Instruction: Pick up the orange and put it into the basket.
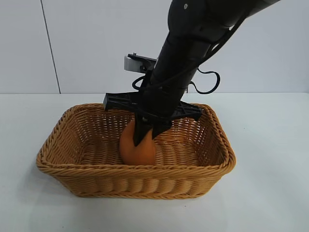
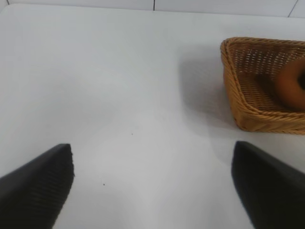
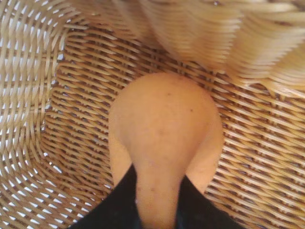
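- Your orange [image 1: 137,147] is down inside the basket [image 1: 63,166], near the middle of the floor and a little toward the front wall as the exterior camera sees it
- Its lower part is hidden behind the front rim in that view, so you cannot tell whether it is resting on the weave or just above it
- In the right wrist view the orange [image 3: 164,138] fills the centre, with the woven floor and sloping sides of the basket [image 3: 43,124] all around it
- Your right gripper [image 1: 146,133] reaches steeply down into the basket from above and is clenched on the orange; a dark finger [image 1: 141,130] lies against the fruit's near upper face
- From the wrist camera you see two black fingertips [image 3: 119,202] pressing the near end of the orange from either side, with the skin bulging between them
- The right arm's black body crosses over the back rim of the basket, with a cable loop hanging behind it
- The basket stands on the white table [image 1: 270,145], in front of a pale wall
- Your left gripper [image 2: 152,186] is well apart from the basket, hanging over bare table with its jaws spread wide and nothing between them
- From the left wrist camera one corner of the basket [image 2: 238,95] shows at the edge, with the orange [image 2: 290,88] partly visible inside
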`<act>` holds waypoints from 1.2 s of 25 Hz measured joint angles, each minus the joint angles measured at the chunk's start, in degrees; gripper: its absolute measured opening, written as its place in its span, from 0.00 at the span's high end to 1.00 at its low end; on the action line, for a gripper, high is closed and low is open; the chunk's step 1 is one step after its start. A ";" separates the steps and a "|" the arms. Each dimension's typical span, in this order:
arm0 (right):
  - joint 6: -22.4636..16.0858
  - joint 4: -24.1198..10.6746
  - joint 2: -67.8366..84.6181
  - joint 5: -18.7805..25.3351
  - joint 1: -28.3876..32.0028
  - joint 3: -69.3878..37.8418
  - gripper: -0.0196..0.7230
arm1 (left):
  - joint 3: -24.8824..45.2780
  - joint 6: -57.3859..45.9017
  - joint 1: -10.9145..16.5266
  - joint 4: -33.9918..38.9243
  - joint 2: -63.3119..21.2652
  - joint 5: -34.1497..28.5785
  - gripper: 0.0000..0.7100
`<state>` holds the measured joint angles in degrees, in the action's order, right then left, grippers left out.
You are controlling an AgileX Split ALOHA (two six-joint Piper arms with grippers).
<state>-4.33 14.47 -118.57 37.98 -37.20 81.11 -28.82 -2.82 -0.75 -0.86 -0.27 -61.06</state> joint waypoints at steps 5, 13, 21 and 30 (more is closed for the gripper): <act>0.44 0.00 0.70 2.64 0.00 0.00 0.38 | 0.00 0.00 0.00 0.00 0.00 0.00 0.10; -3.31 -5.81 6.46 10.68 0.00 4.26 0.15 | 0.00 0.00 0.00 0.00 0.00 0.00 0.10; -4.66 -15.05 6.57 29.27 0.37 20.41 0.14 | 0.00 0.00 0.00 0.00 0.00 0.00 0.10; -4.48 -17.67 6.77 31.18 10.73 23.97 0.14 | 0.00 0.00 0.00 0.00 0.00 0.00 0.10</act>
<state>-8.81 -3.20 -111.80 69.16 -26.46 105.07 -28.82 -2.82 -0.75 -0.86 -0.27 -61.06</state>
